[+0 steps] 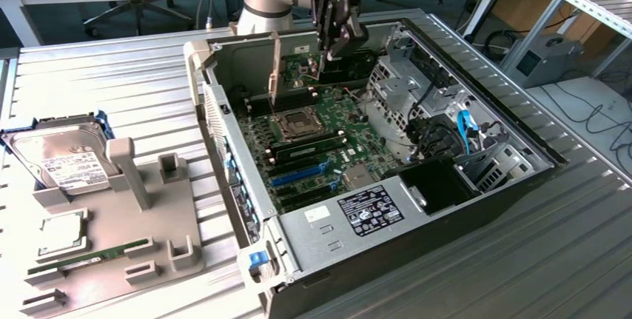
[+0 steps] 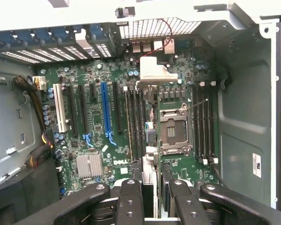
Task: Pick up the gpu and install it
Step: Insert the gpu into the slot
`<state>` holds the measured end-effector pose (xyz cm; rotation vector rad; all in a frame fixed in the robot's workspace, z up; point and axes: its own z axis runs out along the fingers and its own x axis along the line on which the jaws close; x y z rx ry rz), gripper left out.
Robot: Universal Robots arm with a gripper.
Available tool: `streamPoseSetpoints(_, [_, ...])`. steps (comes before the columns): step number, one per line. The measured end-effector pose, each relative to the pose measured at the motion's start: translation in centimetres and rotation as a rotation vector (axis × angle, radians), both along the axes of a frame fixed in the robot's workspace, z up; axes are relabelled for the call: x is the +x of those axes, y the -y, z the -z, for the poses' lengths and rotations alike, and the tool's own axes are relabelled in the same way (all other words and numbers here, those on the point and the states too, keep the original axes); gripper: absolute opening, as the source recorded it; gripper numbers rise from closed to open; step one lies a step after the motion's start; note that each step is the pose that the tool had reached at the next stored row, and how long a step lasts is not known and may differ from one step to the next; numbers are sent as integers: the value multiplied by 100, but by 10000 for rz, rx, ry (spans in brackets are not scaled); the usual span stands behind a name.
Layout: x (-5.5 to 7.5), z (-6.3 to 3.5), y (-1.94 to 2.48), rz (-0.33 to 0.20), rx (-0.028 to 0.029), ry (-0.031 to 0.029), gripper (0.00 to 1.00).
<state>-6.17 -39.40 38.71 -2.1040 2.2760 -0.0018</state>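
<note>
We find the open computer case (image 1: 212,104) on the table (image 1: 118,82), across the frame's middle and right, with the motherboard (image 1: 326,134) lying inside. At lower left sits a tray (image 1: 148,252), with the hard drive (image 1: 59,160) farthest back and the processor (image 1: 61,234) and memory stick (image 1: 89,257) nearer. At upper middle, the gripper (image 1: 334,49) holds the gpu (image 2: 152,77) above the motherboard.

arm is reaching downward | gripper (image 1: 333,44) is pinching thin flat black-and-green gpu card (image 2: 150,136) between black fingers (image 2: 129,202)
</note>
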Motion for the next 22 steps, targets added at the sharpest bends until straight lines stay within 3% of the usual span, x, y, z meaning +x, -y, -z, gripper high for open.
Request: streamPoseSetpoints(22, [0,0,0,-385,0,0,27])
